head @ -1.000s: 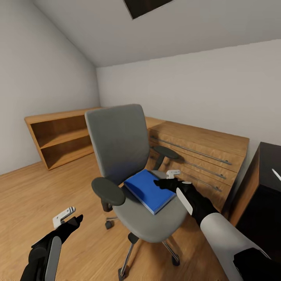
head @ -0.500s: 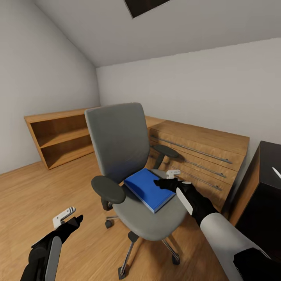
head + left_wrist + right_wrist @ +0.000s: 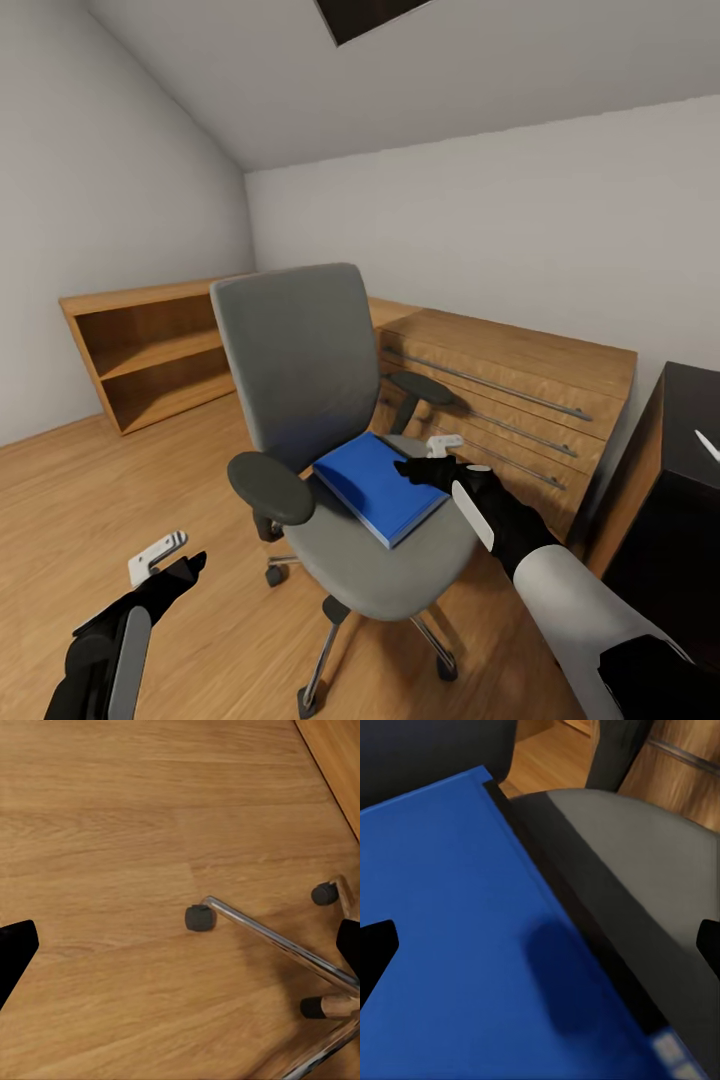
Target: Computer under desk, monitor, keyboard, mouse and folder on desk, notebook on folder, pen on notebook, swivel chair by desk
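Blue folder (image 3: 378,487) flat on the seat of the swivel chair (image 3: 330,420), right gripper (image 3: 428,462) over its right edge
Right fingers spread wide above the folder, nothing between them. Left gripper (image 3: 165,568) low over wood floor (image 3: 80,480), fingers wide, empty. Desk (image 3: 690,470) edge at right, pen (image 3: 708,445) on it

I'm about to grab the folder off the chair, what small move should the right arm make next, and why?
Probably lower the open right gripper onto the blue folder's right edge, then close. It hovers over the folder, which lies flat on the swivel chair seat, fingers spread and nothing gripped.
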`<state>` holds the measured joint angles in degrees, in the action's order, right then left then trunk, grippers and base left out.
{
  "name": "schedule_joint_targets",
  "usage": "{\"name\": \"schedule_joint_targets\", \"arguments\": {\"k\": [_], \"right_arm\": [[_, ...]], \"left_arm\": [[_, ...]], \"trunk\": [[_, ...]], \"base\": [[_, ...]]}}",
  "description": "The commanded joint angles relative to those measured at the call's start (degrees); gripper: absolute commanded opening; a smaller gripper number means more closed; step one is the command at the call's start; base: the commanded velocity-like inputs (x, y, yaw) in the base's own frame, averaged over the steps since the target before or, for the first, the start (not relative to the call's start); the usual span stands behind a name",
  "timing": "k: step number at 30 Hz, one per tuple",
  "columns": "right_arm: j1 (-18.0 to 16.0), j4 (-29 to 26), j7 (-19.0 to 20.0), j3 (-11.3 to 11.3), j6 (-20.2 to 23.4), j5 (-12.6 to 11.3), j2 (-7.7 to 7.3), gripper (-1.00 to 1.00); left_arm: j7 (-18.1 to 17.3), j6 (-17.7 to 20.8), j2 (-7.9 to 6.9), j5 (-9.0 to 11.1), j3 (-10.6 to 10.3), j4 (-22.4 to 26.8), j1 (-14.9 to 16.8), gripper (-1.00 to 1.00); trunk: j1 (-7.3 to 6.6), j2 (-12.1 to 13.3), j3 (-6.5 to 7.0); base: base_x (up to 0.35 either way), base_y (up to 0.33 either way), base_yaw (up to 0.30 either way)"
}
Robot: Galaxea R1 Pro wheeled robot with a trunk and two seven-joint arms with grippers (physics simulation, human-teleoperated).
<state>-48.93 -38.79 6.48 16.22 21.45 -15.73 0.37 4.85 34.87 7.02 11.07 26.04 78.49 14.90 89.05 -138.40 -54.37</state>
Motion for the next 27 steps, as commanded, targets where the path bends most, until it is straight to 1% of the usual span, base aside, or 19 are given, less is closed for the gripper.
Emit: {"name": "schedule_joint_targets", "arguments": {"k": [1, 5, 11, 14, 19, 24, 27], "right_arm": [[0.0, -0.1, 0.0, 0.0, 0.3, -0.2, -0.02, 1.00], [0.0, -0.1, 0.0, 0.0, 0.3, -0.1, -0.02, 1.00], [0.0, 0.0, 0.0, 0.0, 0.3, 1.3, 0.05, 1.00], [0.0, 0.0, 0.0, 0.0, 0.3, 1.6, 0.11, 1.00], [0.0, 0.0, 0.0, 0.0, 0.3, 1.7, 0.15, 1.00], [0.0, 0.0, 0.0, 0.0, 0.3, 1.7, 0.14, 1.00], [0.0, 0.0, 0.0, 0.0, 0.3, 1.8, 0.15, 1.00]], "left_arm": [[0.4, 0.3, 0.01, 0.6, 0.1, 0.1, 0.0, 1.00], [0.4, 0.3, -0.04, 0.6, 0.1, 0.2, 0.0, 1.00], [0.4, 0.3, -0.07, 0.6, 0.1, 0.4, 0.0, 1.00], [0.4, 0.3, -0.07, 0.6, 0.1, 0.4, 0.0, 1.00], [0.4, 0.3, -0.07, 0.6, 0.2, 0.4, 0.0, 1.00], [0.4, 0.3, -0.07, 0.6, 0.2, 0.4, 0.0, 1.00], [0.4, 0.3, -0.07, 0.6, 0.2, 0.4, 0.0, 1.00]], "trunk": [[-0.01, 0.0, -0.06], [-0.01, 0.0, -0.06], [-0.01, 0.0, -0.06], [-0.01, 0.0, -0.06], [-0.01, 0.0, -0.06], [-0.01, 0.0, -0.06], [-0.01, 0.0, -0.06]], "base": [[0.007, -0.013, 0.000], [0.023, -0.006, 0.000], [0.169, 0.051, 0.000], [0.074, 0.020, 0.000], [0.040, 0.005, 0.000], [0.193, 0.001, 0.000], [0.071, 0.000, 0.000]]}}
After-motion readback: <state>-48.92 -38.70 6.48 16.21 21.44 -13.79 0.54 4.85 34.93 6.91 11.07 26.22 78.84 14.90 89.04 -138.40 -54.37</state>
